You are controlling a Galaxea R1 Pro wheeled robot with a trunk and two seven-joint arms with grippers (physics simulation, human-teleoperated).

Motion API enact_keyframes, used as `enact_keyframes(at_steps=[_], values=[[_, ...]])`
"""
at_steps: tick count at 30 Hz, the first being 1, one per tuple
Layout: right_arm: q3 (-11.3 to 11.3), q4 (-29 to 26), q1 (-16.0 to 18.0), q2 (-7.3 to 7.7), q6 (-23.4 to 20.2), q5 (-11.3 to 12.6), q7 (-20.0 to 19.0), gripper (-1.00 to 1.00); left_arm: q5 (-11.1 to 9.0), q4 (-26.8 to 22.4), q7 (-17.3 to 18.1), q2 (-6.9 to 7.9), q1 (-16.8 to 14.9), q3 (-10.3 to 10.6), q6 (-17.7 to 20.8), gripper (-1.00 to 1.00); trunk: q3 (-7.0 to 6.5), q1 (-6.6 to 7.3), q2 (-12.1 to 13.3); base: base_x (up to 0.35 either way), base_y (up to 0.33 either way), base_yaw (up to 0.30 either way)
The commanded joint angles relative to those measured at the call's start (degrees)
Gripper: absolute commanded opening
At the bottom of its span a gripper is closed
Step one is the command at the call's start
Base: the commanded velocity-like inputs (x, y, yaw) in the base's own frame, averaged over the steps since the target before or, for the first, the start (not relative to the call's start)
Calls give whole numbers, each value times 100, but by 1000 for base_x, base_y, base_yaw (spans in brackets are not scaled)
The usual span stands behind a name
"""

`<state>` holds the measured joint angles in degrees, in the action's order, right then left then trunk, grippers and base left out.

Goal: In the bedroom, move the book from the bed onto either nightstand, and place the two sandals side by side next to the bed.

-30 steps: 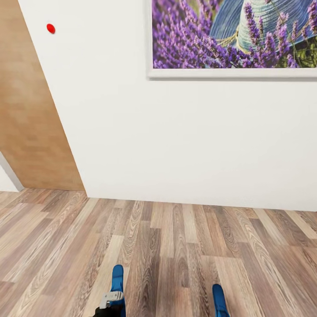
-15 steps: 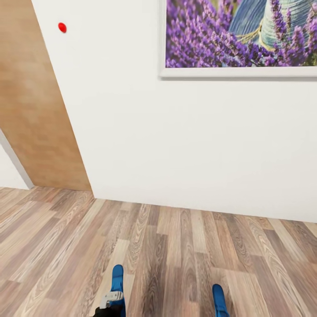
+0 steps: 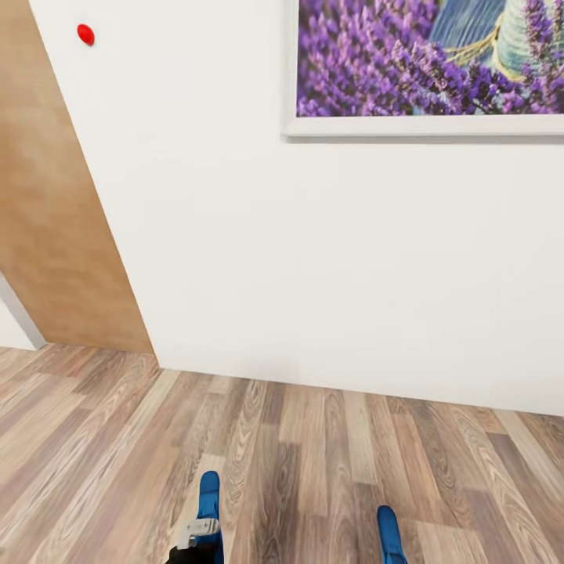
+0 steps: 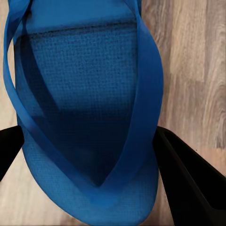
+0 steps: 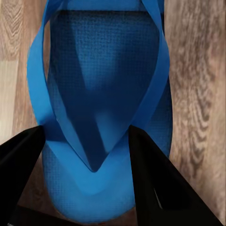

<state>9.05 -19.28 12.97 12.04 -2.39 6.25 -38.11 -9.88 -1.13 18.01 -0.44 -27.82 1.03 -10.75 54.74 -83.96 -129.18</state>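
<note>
I hold two bright-blue sandals above the wood-plank floor. In the head view the tip of the left sandal (image 3: 208, 497) sticks up from my left gripper (image 3: 196, 542) at the lower edge, and the tip of the right sandal (image 3: 388, 533) shows beside it. The left wrist view has my left gripper (image 4: 94, 162) shut on one sandal (image 4: 84, 94), black fingers (image 4: 188, 179) pressing its sides. My right gripper (image 5: 89, 165) is shut on the other sandal (image 5: 103, 70) in the right wrist view. The book, the bed and the nightstand are out of view.
A white wall (image 3: 313, 258) stands close ahead, with a framed purple lavender picture (image 3: 431, 63) high on it. A light wooden door panel (image 3: 55, 235) is at the left, and a red dot (image 3: 85, 34) marks the wall. Plank floor (image 3: 313, 454) lies ahead.
The whole head view has shifted: the wall's foot sits lower and the picture looks larger, so the camera has moved closer. Both sandals keep their place in the grippers.
</note>
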Motion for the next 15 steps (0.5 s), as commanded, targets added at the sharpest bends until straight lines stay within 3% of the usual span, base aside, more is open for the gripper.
enact_keyframes(at_steps=[1,9,15], values=[[18,3,3,0,-25,43,-30,-100,-49,7,16,0,-4,12,-10,-100,5,-2,-2,333,0,0],[17,3,4,0,-25,43,-30,-100,-49,7,13,0,-4,12,-11,-100,5,-2,-2,332,0,24],[25,3,2,0,-25,43,-30,-100,-49,7,18,0,-4,12,-12,-100,5,-2,-2,332,0,218]])
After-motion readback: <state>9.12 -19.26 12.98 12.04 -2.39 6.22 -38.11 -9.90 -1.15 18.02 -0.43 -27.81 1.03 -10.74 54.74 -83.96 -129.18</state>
